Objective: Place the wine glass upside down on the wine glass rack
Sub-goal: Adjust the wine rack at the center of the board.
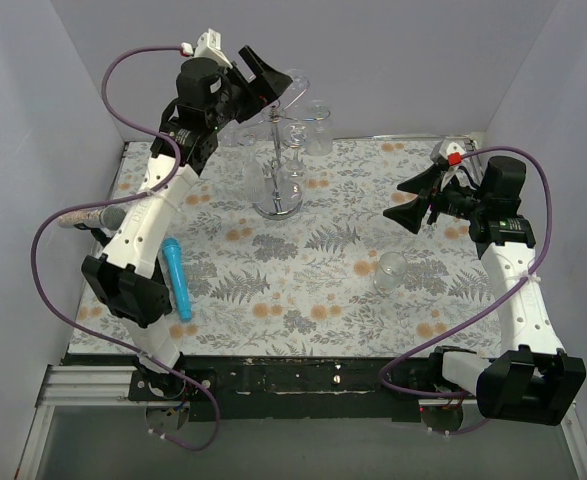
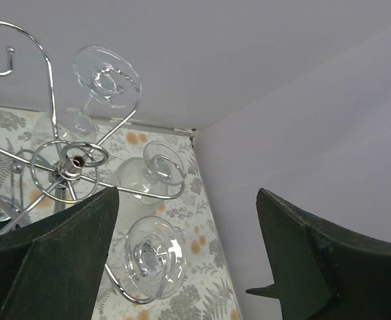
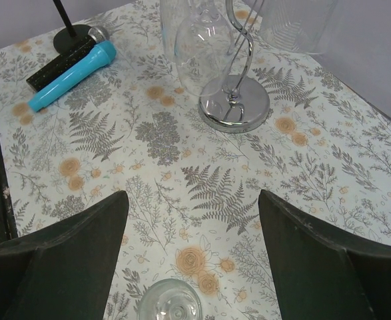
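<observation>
Left fingers point(image 2: 55, 260) wide, empty, beside wine glass rack point(image 2: 70, 165) top, right fingers point(image 3: 55, 260) wide, empty, near loose wine glass point(image 1: 390, 268)

No writing, label, brand or number can be read in any view. The worktop point(image 1: 383, 198) cover bears only printed ferns and flowers. The blue microphone point(image 3: 75, 75) has a plain barrel. The dark speckled bar point(image 3: 52, 69) beside it shows pale flecks, possibly glitter rather than print, too blurred to tell.
</observation>
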Action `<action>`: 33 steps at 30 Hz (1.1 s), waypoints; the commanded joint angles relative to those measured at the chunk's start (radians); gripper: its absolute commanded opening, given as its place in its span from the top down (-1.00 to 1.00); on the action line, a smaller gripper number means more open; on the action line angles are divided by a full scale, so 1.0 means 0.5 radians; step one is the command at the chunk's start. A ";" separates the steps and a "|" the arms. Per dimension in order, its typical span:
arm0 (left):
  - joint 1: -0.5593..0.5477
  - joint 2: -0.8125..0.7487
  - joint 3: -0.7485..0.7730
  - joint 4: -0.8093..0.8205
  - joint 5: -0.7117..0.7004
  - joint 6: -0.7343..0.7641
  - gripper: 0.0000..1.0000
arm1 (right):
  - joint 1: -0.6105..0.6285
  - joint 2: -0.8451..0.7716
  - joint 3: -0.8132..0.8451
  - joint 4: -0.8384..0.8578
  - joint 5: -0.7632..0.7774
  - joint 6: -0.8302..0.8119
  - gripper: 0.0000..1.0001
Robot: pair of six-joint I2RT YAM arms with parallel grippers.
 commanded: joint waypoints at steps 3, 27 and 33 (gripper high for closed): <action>0.030 -0.022 -0.118 0.202 0.162 -0.320 -0.61 | -0.016 -0.041 -0.001 0.098 -0.052 0.029 -0.72; 0.030 0.112 -0.211 0.346 -0.115 -0.566 -0.32 | -0.056 -0.034 0.032 0.104 -0.083 0.066 -0.72; 0.030 0.125 -0.205 0.346 -0.108 -0.581 -0.29 | -0.069 -0.034 0.039 0.107 -0.089 0.078 -0.72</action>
